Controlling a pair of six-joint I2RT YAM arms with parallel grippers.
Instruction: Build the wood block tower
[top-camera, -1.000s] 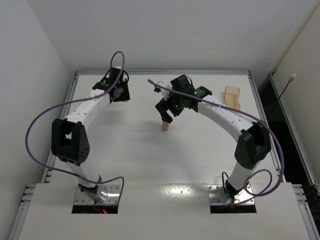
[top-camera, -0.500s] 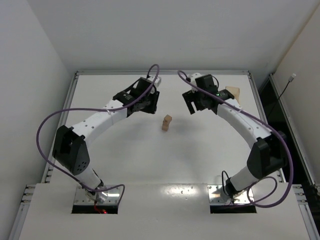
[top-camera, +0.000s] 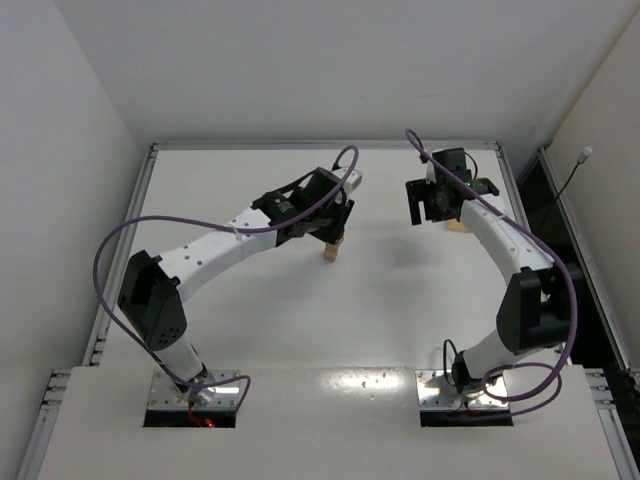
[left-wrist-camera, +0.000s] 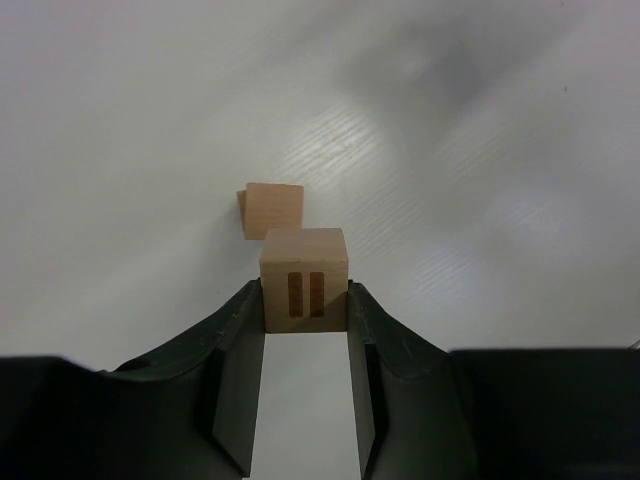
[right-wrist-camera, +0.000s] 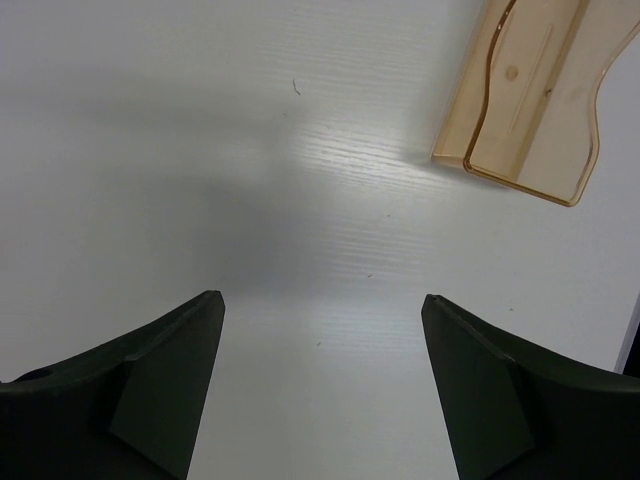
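While the left pincer hangs over the middle of the white table, it clamps a marked cube between its two dark fingers, each inner pad pressed flat against one side of the block. Two short dark bars show on the cube face turned toward the wrist camera. Just past the fingertips and a little to their left, lower down on the table, stands the tower; from above only its top face and a thin offset edge of a cube underneath show, so I cannot tell how many cubes it counts. The held cube is not lined up over it, and it does not touch the tower. From the overhead camera the tower shows just below the tip of the left pincer. The right pincer stands well apart from it, jaws spread wide and holding nothing, bare table between them. An open wooden box lies ahead of that pincer and off to its right, clear of both fingers.
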